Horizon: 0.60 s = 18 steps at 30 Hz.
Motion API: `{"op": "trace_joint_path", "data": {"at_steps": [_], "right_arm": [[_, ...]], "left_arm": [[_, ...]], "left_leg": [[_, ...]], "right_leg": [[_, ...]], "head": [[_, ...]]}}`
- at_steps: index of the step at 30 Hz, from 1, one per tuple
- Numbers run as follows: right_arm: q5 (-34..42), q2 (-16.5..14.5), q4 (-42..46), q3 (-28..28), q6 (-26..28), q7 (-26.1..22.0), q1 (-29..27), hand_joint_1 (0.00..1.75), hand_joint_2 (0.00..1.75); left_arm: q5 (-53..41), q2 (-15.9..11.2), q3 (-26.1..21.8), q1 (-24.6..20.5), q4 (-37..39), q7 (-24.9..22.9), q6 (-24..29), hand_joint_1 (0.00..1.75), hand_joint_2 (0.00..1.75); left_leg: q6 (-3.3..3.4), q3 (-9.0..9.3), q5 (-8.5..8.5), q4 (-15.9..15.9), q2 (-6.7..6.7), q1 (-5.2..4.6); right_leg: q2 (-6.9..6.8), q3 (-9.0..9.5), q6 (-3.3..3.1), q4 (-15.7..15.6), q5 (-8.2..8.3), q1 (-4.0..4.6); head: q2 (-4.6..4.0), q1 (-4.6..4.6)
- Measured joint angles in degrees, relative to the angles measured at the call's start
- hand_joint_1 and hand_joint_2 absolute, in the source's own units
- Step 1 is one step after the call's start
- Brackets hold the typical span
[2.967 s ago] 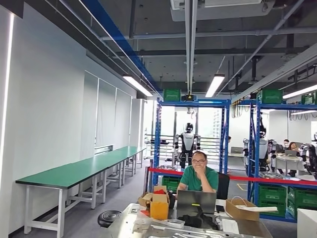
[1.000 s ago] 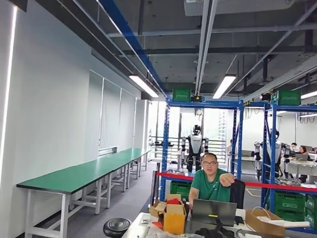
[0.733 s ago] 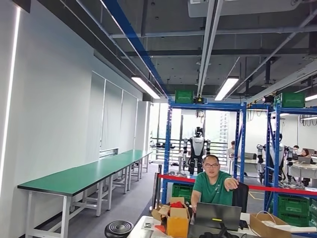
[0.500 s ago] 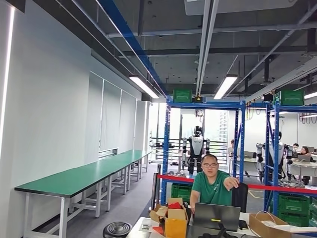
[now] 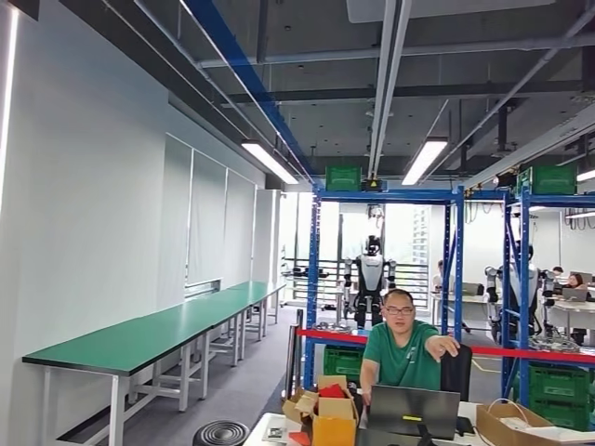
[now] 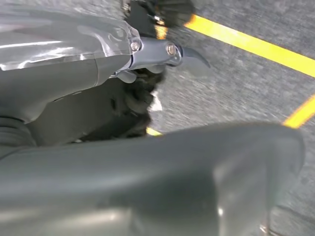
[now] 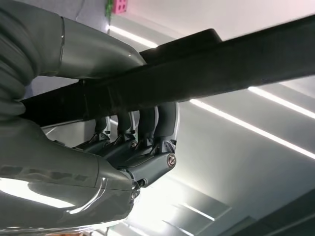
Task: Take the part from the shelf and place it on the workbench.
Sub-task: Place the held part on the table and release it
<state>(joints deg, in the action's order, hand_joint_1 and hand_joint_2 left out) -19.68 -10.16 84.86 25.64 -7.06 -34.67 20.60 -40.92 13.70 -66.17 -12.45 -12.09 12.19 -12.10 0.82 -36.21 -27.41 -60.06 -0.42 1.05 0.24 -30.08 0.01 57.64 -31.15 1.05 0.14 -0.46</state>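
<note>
The part point(image 7: 223, 64), a long dark flat bar, is off the shelf and held in the right hand point(image 7: 141, 142), whose fingers point(image 7: 163, 123) curl around it from one side with the thumb on the other. Its long axis runs across the palm, sticking out well past the hand.

The left hand point(image 6: 144, 93) hangs over a grey floor with yellow lines point(image 6: 252, 46). Whether its fingers are spread or curled cannot be told.

The green workbench point(image 5: 140, 339) runs along the wall ahead and to the left, so the bar's hand is likely the farther one and a turn seems needed.

Straight ahead, a person point(image 5: 402, 348) sits behind a laptop point(image 5: 414, 412), with a cardboard box point(image 5: 336, 413) and a black stool point(image 5: 220, 433) near. Red tape point(image 5: 337, 335) and blue shelving point(image 5: 313, 279) stand behind.
</note>
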Motion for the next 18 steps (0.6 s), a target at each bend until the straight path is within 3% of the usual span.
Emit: {"op": "trace_joint_path", "data": {"at_steps": [1, 3, 5, 7, 8, 9, 11, 12, 13, 16, 18], "right_arm": [[0.02, -0.05, 0.07, -0.14, -0.08, -0.09, 0.02, 1.75, 1.75], [0.06, -0.14, 0.19, -0.31, -0.14, -0.20, 0.18, 1.75, 1.75], [0.08, -0.14, 0.24, -0.48, -0.15, -0.28, 0.06, 1.75, 1.75], [0.12, -0.09, 0.23, -0.64, -0.15, -0.32, -0.27, 1.75, 1.75], [0.18, -0.08, 0.23, -0.72, -0.15, -0.36, -0.36, 1.75, 1.75], [0.27, -0.07, 0.26, -0.85, -0.14, -0.42, -0.40, 1.75, 1.75], [0.55, -0.05, 0.28, -1.34, -0.11, -0.53, -0.43, 1.75, 1.75], [0.69, -0.05, 0.32, -1.63, -0.07, -0.58, -0.50, 1.75, 1.75], [0.79, -0.06, 0.35, -1.86, -0.03, -0.60, -0.60, 1.75, 1.75], [1.07, -0.25, 0.69, -2.40, 0.13, -0.69, -0.82, 1.75, 1.75], [1.40, -0.48, 0.90, -2.86, 0.29, -0.75, -0.85, 1.75, 1.75]], "left_arm": [[-0.08, -0.02, 0.05, 0.02, 0.00, -0.05, -0.01, 0.00, 1.75], [-0.19, -0.02, 0.17, -0.17, 0.00, -0.06, -0.03, 0.00, 1.75], [-0.25, -0.03, 0.37, -0.23, 0.00, -0.05, -0.01, 0.00, 1.75], [-0.24, -0.04, 0.48, -0.06, 0.00, -0.06, 0.02, 0.00, 1.75], [-0.21, -0.04, 0.49, 0.00, 0.00, -0.06, 0.03, 0.00, 1.75], [-0.16, -0.04, 0.49, 0.02, 0.00, -0.06, 0.05, 0.00, 1.75], [0.03, -0.03, 0.50, -0.07, 0.00, -0.11, 0.19, 0.00, 1.75], [0.14, -0.01, 0.50, -0.12, 0.00, -0.20, 0.29, 0.00, 1.75], [0.22, 0.01, 0.49, -0.12, 0.00, -0.28, 0.39, 0.00, 1.75], [0.28, 0.08, 0.49, -0.07, 0.00, -0.45, 0.46, 0.00, 1.75], [0.28, 0.09, 0.49, -0.20, 0.00, -0.47, 0.45, 0.00, 1.75]], "left_leg": [[0.29, 0.36, -0.26, 0.06, -0.05, 0.10], [0.67, 1.38, -0.93, 0.14, -0.13, 0.30], [0.80, 2.49, -1.98, 0.16, -0.14, 0.33], [0.71, 3.96, -3.14, 0.16, -0.19, 0.33], [0.61, 4.88, -3.75, 0.16, -0.23, 0.34], [0.49, 5.83, -4.37, 0.18, -0.29, 0.36], [0.13, 7.28, -5.52, 0.35, -0.45, 0.40], [-0.13, 7.58, -5.94, 0.56, -0.53, 0.41], [-0.44, 7.81, -6.16, 0.77, -0.60, 0.41], [-1.29, 8.33, -6.19, 0.78, -0.51, 0.42], [-1.45, 6.37, -6.95, -3.11, -0.35, 0.35]], "right_leg": [[-0.01, -0.26, 0.28, 0.92, -0.10, -0.04], [-0.05, -2.89, 0.93, 6.05, -0.72, -0.27], [-0.09, -8.24, 1.46, 14.00, -2.72, -0.62], [-0.09, -12.34, 1.57, 17.77, -4.23, -0.83], [-0.08, -12.90, 1.49, 16.60, -3.51, -0.84], [-0.06, -12.59, 1.35, 13.67, -1.45, -0.81], [-0.04, -11.39, 0.87, 6.21, 4.82, -0.55], [0.00, -11.05, 0.53, 3.84, 7.03, -0.34], [0.03, -11.01, 0.17, 2.56, 8.19, -0.17], [0.07, -10.05, -0.96, 1.54, 7.86, -0.16], [0.04, -8.84, -1.58, 0.78, 7.54, -0.34]], "head": [[0.00, -0.01], [0.00, -0.01], [-0.01, -0.02], [-0.01, -0.02], [-0.01, -0.02], [-0.01, -0.02], [-0.01, 0.01], [-0.01, 0.04], [-0.01, 0.08], [-0.01, 0.12], [-0.01, 0.12]]}}
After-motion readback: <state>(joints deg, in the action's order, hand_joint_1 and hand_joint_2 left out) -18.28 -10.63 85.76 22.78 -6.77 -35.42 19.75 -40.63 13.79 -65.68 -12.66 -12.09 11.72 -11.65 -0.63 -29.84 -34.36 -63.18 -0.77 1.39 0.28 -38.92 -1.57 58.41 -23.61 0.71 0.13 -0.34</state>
